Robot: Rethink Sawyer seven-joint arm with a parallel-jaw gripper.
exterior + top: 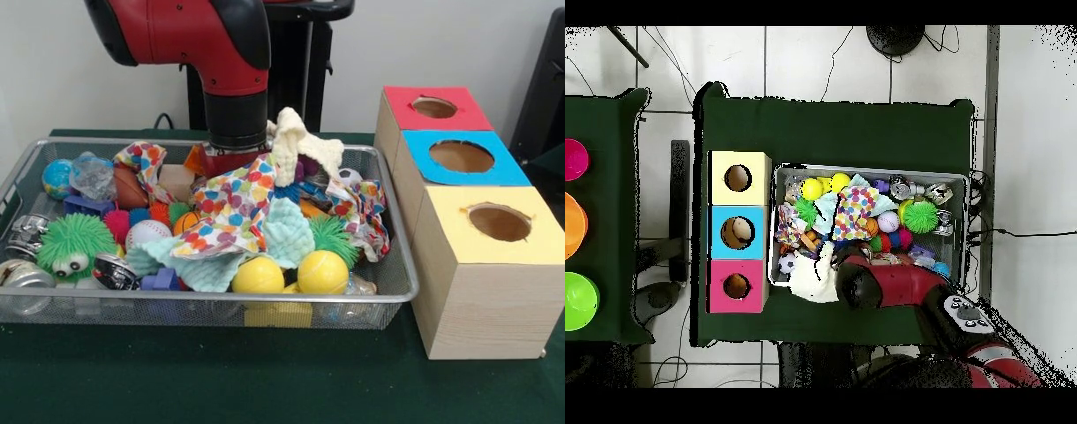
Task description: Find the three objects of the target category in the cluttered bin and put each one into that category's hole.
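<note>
The silver wire mesh bin (399, 296) sits on the green table, heaped with toys; it also shows in the overhead view (869, 169). My arm's wrist (237, 131) comes down into the bin's far side. The gripper itself is hidden behind cloths. A cream knitted cloth (302, 143) stands raised next to the wrist; whether it is held is unclear. A polka-dot cloth (231, 208) and a mint cloth (288, 235) cover the middle. Two yellow balls (258, 276) lie at the near rim. A red-topped box (434, 108), a blue-topped box (461, 156) and a yellow-topped box (499, 221) with round holes stand beside the bin.
A green spiky toy with eyes (74, 248), a white baseball (147, 234), a globe ball (57, 177) and shiny metal pieces (26, 230) fill the bin's left part. In the overhead view a second green table (605, 150) with coloured bowls (577, 300) stands at the left.
</note>
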